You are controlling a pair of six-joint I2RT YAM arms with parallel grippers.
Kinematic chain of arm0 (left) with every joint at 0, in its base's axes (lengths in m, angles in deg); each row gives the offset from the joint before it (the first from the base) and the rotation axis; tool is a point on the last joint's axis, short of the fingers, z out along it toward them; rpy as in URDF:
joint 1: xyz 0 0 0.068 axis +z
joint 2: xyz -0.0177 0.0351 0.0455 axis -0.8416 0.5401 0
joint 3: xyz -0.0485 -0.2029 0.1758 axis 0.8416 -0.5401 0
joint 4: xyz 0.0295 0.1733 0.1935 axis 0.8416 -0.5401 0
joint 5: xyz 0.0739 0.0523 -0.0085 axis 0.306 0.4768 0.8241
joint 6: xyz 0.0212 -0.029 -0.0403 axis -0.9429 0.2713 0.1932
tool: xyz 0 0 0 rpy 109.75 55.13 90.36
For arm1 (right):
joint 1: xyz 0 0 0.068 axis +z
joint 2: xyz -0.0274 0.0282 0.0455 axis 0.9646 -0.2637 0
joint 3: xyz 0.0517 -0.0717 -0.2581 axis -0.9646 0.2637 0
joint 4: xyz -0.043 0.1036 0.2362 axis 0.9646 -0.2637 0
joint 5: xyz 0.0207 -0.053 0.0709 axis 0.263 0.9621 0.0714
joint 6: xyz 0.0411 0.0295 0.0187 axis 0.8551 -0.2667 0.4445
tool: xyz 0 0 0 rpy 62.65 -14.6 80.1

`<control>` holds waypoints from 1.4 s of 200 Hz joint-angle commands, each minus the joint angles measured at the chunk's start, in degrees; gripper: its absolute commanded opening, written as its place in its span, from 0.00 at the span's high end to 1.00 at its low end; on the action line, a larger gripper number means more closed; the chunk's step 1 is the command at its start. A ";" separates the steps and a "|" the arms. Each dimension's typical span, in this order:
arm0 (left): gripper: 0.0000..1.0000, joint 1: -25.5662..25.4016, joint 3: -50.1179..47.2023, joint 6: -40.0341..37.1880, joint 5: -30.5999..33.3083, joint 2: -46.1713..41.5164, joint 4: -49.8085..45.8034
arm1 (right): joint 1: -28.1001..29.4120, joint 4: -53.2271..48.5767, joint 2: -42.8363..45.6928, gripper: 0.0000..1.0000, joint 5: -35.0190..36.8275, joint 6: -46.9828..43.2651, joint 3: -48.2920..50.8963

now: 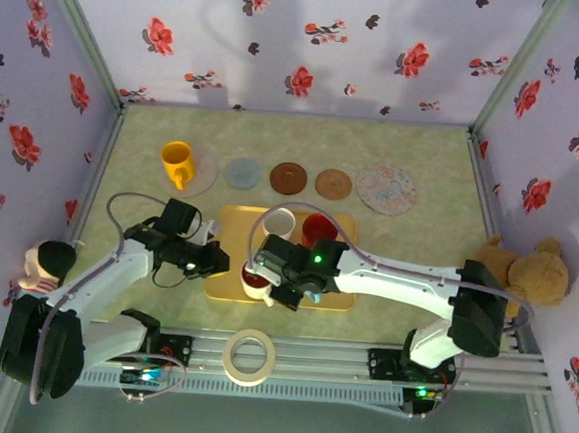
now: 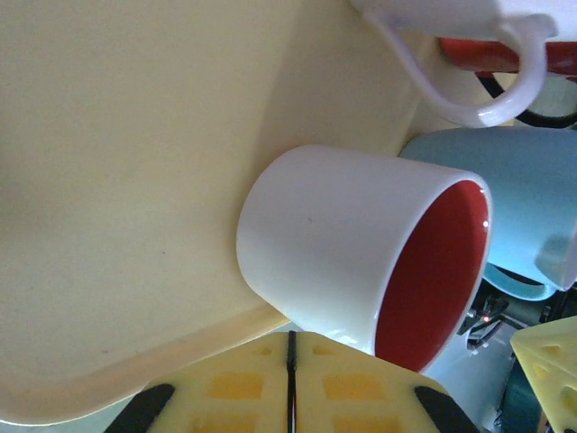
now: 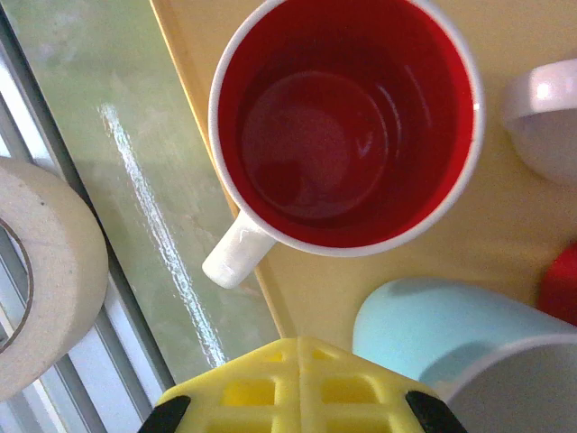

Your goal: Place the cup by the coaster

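Left pincer (image 2: 290, 356) and right pincer (image 3: 299, 361), both clenched empty, flank the red-lined cup (image 3: 343, 135).

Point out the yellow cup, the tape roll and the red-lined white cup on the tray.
yellow cup (image 1: 177, 159): top external view, on its body.
tape roll (image 1: 228, 356): top external view, left side of the ring.
red-lined white cup (image 3: 343, 135): right wrist view, on its red inner bottom.

Both end effectors (image 2: 290, 352) (image 3: 299, 352) fully closed
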 commanded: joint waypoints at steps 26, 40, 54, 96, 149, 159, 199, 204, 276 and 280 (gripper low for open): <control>0.91 -0.89 -0.28 1.02 -1.53 3.87 2.57 | 0.32 -2.23 -3.46 1.00 -2.09 -3.05 -0.34; 0.91 -1.08 0.02 0.76 -1.51 4.62 2.64 | 0.34 -1.79 -3.92 1.00 -2.02 -3.48 -0.33; 0.91 -1.10 0.14 0.54 -1.51 4.95 2.75 | 0.39 -1.51 -4.44 1.00 -1.93 -4.01 -0.40; 0.92 -1.10 0.33 0.36 -1.17 5.99 3.76 | 0.26 -0.52 -7.01 1.00 -2.09 -5.31 -1.45; 0.92 -1.09 0.71 0.30 -1.16 7.58 4.95 | 0.27 1.43 -9.21 1.00 -4.03 -6.46 -2.53; 0.92 -1.04 0.98 0.27 -1.16 7.99 5.16 | 0.24 1.56 -9.50 1.00 -4.21 -6.84 -2.84; 0.92 -1.05 2.05 0.88 -1.16 10.12 7.62 | -0.02 2.78 -10.49 1.00 -5.47 -7.72 -3.76; 0.92 -1.08 2.09 0.94 -1.17 10.30 7.84 | -0.10 3.07 -10.64 1.00 -5.68 -7.72 -3.91; 0.93 -1.09 5.07 -0.96 -0.55 12.54 6.94 | -1.50 6.69 -12.66 1.00 -7.86 -8.60 -5.90; 0.93 -1.10 5.12 -0.96 -0.55 12.75 7.04 | -1.58 6.79 -12.90 1.00 -7.98 -8.70 -6.08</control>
